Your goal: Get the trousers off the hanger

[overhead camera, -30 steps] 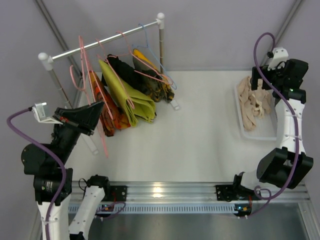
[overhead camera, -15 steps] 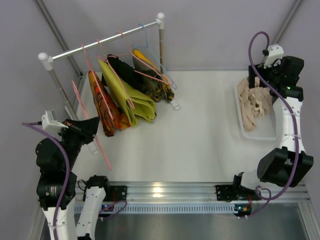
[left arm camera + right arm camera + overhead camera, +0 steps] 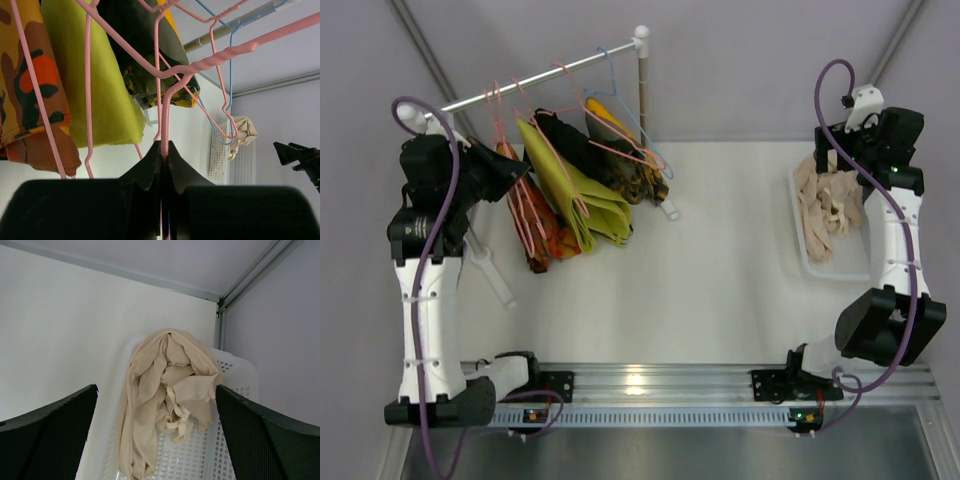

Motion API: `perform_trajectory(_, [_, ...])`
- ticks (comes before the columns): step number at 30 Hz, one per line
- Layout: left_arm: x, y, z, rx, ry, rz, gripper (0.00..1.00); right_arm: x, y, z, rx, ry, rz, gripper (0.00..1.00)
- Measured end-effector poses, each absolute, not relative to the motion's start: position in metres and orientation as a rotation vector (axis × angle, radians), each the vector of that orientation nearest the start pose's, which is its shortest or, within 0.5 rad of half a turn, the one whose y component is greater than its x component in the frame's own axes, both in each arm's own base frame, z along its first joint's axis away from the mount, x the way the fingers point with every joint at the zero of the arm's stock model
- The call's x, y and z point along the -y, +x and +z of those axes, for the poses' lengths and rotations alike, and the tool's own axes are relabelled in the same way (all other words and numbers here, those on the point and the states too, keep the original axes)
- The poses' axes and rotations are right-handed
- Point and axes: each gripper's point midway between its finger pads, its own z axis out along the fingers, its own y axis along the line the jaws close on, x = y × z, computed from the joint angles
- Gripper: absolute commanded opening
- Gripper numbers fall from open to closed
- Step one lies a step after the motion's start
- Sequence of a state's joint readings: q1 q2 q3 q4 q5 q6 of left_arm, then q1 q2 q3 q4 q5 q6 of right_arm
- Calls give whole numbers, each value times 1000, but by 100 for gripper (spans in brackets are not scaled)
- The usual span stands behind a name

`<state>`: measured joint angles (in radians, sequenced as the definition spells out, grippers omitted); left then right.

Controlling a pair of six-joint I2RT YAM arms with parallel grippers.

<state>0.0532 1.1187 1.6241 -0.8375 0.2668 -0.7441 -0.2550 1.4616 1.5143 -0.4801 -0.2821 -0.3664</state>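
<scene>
Overhead view: metal rail [image 3: 525, 75], thin round rod with white knobbed ends, set slantwise at the back of the white table [image 3: 720, 260]; several wire hangers on it. Orange-red trousers [image 3: 535, 225], soft cloth with a dark blotched pattern, folded over a pink wire at the rail's left end. Yellow-green cloth [image 3: 582, 200], plain and flat-folded, just beside them; dark garment [image 3: 568, 140] behind that. Left gripper [image 3: 515, 172] up at the hangers, touching the pink wires. Beige trousers [image 3: 825, 205], crumpled, lying in a white basket [image 3: 820, 265] at the far right, well apart from the rail. Right gripper [image 3: 842, 165] above that basket.

Left wrist view: left gripper [image 3: 164, 147], black tapered fingers pinched tight on a pink hanger [image 3: 165, 120], a thin kinked wire; orange-red trousers [image 3: 35, 100] to the left on a neighbouring wire; yellow-green cloth [image 3: 100, 85] between; blue hanger [image 3: 226, 80], slimmer wire, to the right.

Right wrist view: right gripper [image 3: 156, 390] spread wide and holding nothing, its fingers [image 3: 50, 435] faced with black mesh; beige trousers [image 3: 170, 385] bunched with loose ties in the perforated plastic basket [image 3: 237, 372].
</scene>
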Motion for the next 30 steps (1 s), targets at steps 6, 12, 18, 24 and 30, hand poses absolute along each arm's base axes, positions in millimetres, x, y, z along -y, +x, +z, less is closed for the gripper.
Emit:
perform_trajectory(6, [40,326,440,-1831,-576,-707,0,78,436,310,-1962,-290,-122,100])
perform_trajectory(12, [5,321,458,-1748,-642,-696,0,78,435,308,-1966,-295,-123,99])
perform_trajectory(18, [-34,320,423,-1764,-809,-763,0,78,434,299,-1985,-296,-116,99])
perform_trajectory(24, [-44,321,383,-1818,-899,-877,0,77,433,295,-1988,-297,-114,99])
perform_trajectory(30, [-34,311,388,-1816,-826,-889,35,77,432,286,-2005,-295,-104,99])
